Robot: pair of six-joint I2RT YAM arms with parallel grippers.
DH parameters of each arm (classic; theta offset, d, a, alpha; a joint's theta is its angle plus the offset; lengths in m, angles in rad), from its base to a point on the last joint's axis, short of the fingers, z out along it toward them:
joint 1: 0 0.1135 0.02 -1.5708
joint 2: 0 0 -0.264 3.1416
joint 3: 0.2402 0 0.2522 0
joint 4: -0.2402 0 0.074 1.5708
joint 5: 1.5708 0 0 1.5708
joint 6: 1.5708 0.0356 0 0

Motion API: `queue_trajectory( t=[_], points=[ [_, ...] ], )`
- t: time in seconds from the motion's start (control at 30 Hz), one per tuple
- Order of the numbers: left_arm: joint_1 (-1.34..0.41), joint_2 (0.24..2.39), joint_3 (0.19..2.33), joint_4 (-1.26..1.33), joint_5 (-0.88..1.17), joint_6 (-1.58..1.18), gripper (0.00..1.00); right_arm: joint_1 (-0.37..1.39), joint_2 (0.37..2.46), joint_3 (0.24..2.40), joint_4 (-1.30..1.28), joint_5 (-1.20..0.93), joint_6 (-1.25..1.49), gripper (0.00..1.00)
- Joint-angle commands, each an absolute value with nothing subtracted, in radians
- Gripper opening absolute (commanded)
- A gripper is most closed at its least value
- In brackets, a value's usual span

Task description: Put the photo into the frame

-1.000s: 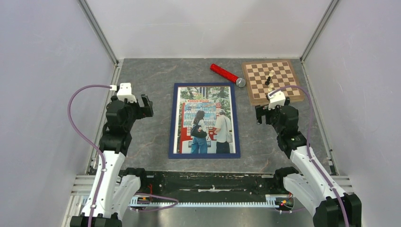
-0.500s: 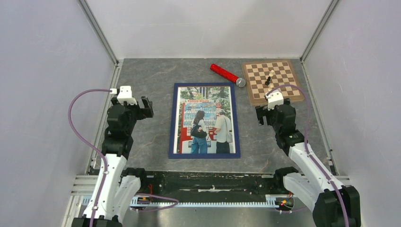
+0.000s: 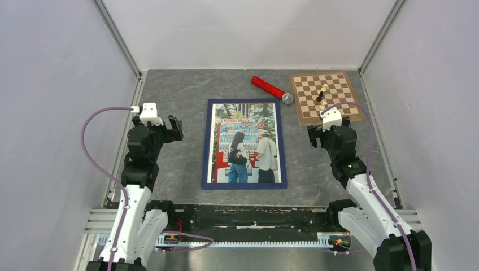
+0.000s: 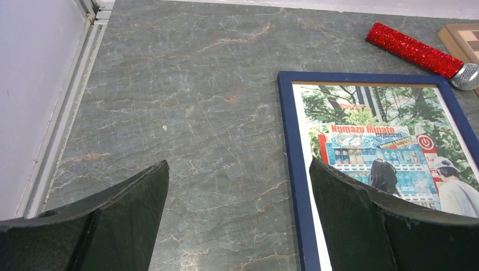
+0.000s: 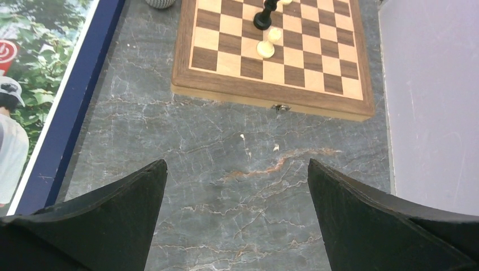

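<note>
The photo (image 3: pixel 244 144), a colour print of two people at vending machines, lies flat inside the dark blue frame (image 3: pixel 206 147) in the middle of the table. In the left wrist view the frame (image 4: pixel 292 164) and the photo (image 4: pixel 384 130) fill the right side. My left gripper (image 3: pixel 174 129) hovers open left of the frame, nothing between its fingers (image 4: pixel 133 203). Right of the frame, my right gripper (image 3: pixel 314 137) hangs open and empty over bare table, its fingers (image 5: pixel 130 197) wide apart. The frame's right edge (image 5: pixel 73 113) shows in the right wrist view.
A wooden chessboard (image 3: pixel 326 97) with a few pieces stands at the back right, also in the right wrist view, chessboard (image 5: pixel 271 56). A red glittery microphone (image 3: pixel 270 88) lies behind the frame, microphone (image 4: pixel 418 53). Grey walls close in both sides.
Both arms have shifted only slightly; the right gripper nudged a little right. The photo and frame lie unmoved, and both grippers stay open.
</note>
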State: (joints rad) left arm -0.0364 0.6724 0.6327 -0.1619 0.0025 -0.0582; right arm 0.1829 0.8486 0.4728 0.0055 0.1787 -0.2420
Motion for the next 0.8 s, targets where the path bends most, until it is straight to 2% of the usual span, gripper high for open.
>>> queue_trajectory(
  t=[0.0,0.77],
  points=[
    [-0.030,0.682,0.673,-0.114,0.036,-0.019,1.00,0.179,0.804,0.462,0.057,0.163,-0.259,0.98],
    [-0.030,0.671,0.637,-0.122,0.074,-0.020,1.00,0.153,0.762,0.446,0.072,0.165,-0.274,0.98]
  ],
)
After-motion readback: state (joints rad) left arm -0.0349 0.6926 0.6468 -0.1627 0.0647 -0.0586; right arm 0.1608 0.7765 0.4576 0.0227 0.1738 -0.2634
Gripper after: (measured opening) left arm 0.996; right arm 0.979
